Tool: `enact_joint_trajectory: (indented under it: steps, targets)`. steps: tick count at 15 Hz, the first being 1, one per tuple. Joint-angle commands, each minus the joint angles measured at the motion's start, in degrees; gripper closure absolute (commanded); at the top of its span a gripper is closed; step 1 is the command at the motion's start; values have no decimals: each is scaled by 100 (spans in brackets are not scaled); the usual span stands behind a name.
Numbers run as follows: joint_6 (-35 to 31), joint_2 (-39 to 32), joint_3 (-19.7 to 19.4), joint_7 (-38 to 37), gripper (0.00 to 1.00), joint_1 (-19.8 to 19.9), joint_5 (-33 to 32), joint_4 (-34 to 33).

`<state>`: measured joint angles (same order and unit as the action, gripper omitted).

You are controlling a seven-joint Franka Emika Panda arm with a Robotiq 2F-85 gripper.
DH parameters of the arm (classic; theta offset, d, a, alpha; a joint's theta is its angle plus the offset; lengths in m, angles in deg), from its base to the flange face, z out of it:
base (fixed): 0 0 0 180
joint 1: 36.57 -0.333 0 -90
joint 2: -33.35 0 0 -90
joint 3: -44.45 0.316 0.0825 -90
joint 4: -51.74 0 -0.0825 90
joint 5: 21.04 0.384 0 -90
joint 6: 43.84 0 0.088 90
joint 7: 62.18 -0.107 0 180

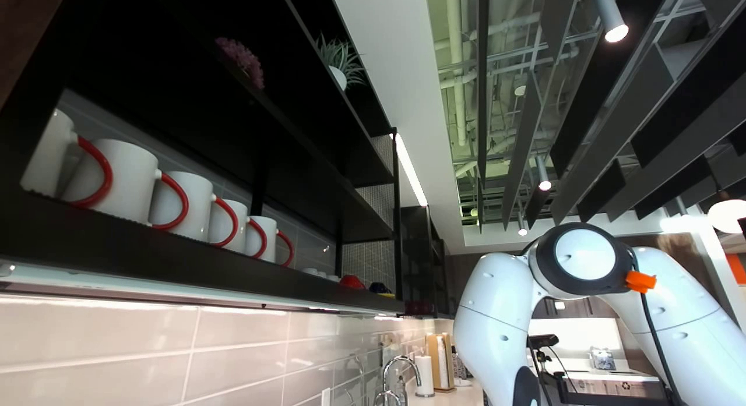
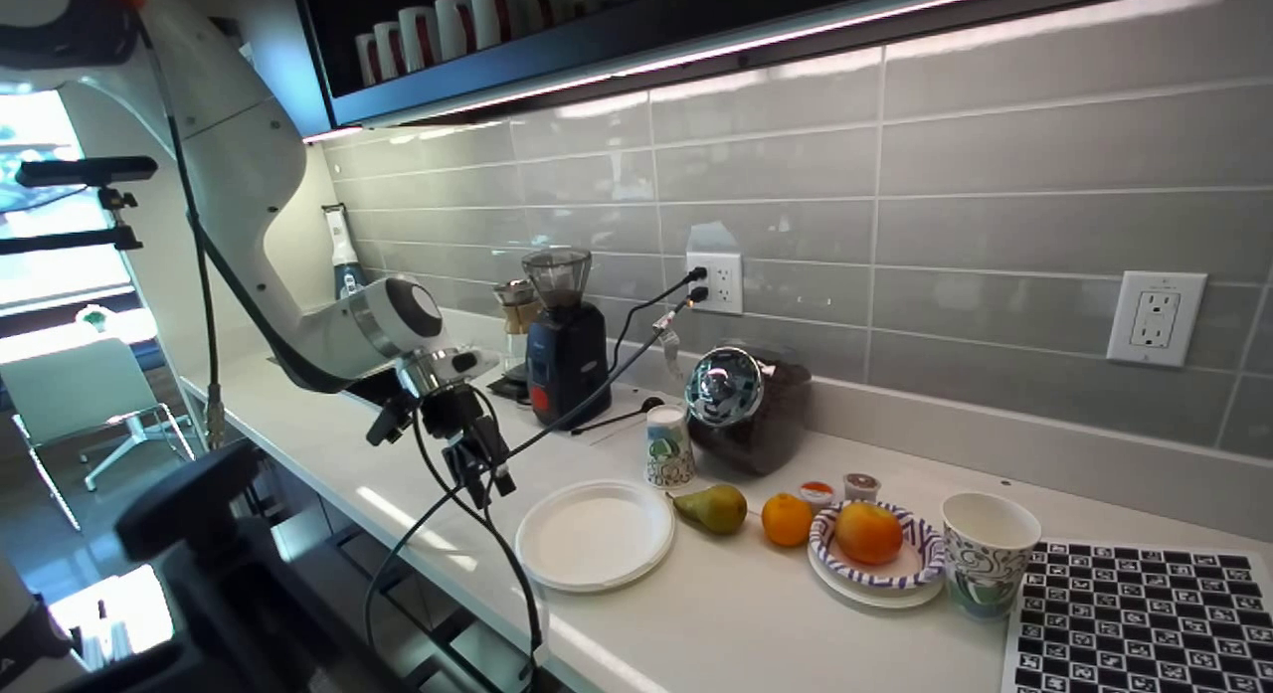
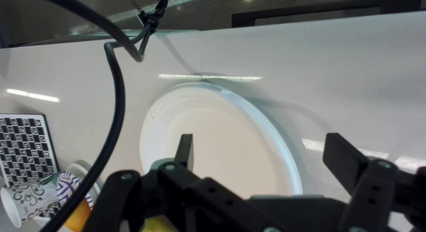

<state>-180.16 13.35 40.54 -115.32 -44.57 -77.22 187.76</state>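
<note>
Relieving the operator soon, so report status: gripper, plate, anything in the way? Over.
Gripper open, holding nothing, raised above counter. White plate flat on counter, pear beside it. Black cable loops near gripper, possible snag.

Room opens above the plate; 1 pear and 1 cup obstruct alongside.

Beneath the end effector, a white table is noted; on it, a plate is set nearest, then a pear, an orange and, farther off, a checkered board.
</note>
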Motion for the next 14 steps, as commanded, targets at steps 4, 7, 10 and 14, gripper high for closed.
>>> enact_joint_trajectory:
  steps: [4, 7, 10, 14]
  targets:
    - [402, -697, 38, -484, 0, -29, -1063, -515]
    - [400, -869, 77, -457, 0, 10, -1311, -630]
    - [496, -995, 120, -499, 0, -15, -1476, -712]
    - [669, -1246, 182, -473, 0, -16, -1517, -902]
